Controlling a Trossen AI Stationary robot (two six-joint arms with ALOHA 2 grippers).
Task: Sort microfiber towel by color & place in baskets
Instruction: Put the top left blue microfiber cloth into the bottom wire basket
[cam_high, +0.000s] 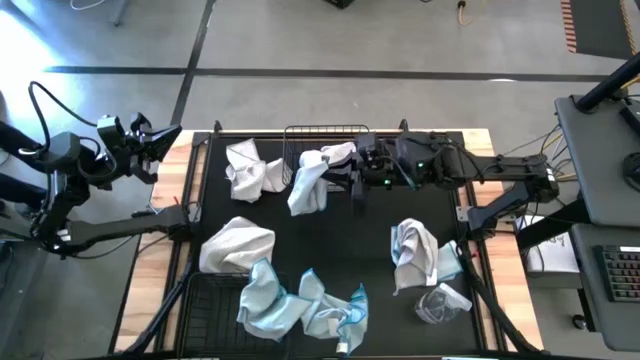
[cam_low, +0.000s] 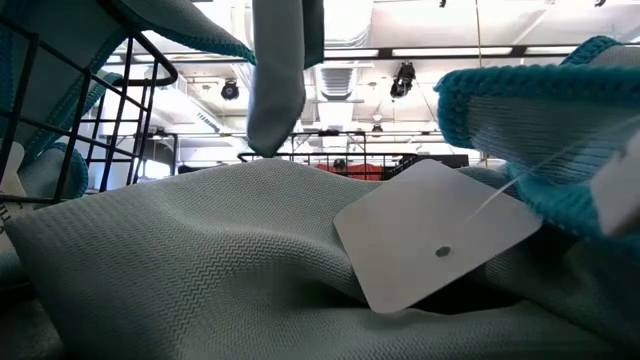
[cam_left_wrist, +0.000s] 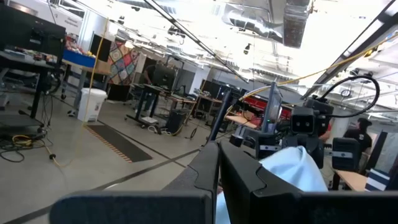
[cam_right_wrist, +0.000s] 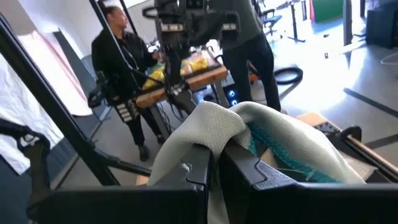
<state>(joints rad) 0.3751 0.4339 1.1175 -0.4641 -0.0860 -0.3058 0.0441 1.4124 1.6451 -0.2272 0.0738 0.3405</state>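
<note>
Far basket (cam_high: 300, 140) partly draped by pale towel (cam_high: 310, 180) hung lengthwise, clamped in right gripper (cam_high: 357, 180) jaws, near basket (cam_high: 205, 310) overlapped by blue towel (cam_high: 270, 300), left gripper (cam_high: 165, 137) jaws together off table.

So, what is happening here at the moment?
The right pincer is shut on a pale towel and holds it up over the far basket. The left pincer is shut and waits off the table's left edge. Other towels, white and light blue, lie on the black mat, unsorted.
</note>
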